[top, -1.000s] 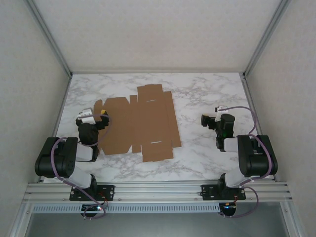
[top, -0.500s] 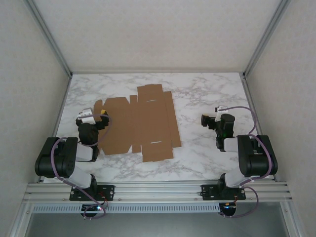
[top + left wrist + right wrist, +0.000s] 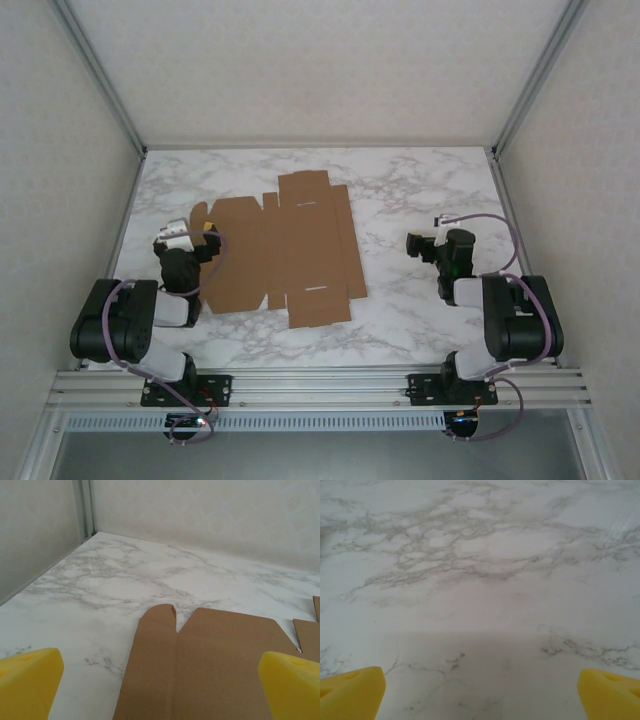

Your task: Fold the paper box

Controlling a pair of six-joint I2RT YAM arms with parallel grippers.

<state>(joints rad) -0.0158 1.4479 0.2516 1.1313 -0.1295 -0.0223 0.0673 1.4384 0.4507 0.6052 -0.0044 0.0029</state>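
The paper box (image 3: 285, 250) is a flat brown die-cut sheet with flaps and slots, lying unfolded on the marble table left of centre. My left gripper (image 3: 190, 238) sits at the sheet's left edge, open, its yellow fingertips (image 3: 27, 680) far apart. The sheet's left flap (image 3: 210, 670) lies between and ahead of them in the left wrist view. My right gripper (image 3: 425, 243) rests to the right of the sheet, apart from it, also open. Its yellow fingertips (image 3: 350, 690) frame bare marble in the right wrist view.
White walls with metal corner posts (image 3: 105, 90) enclose the marble table (image 3: 420, 190) on three sides. An aluminium rail (image 3: 320, 385) with both arm bases runs along the near edge. Bare marble lies behind and to the right of the sheet.
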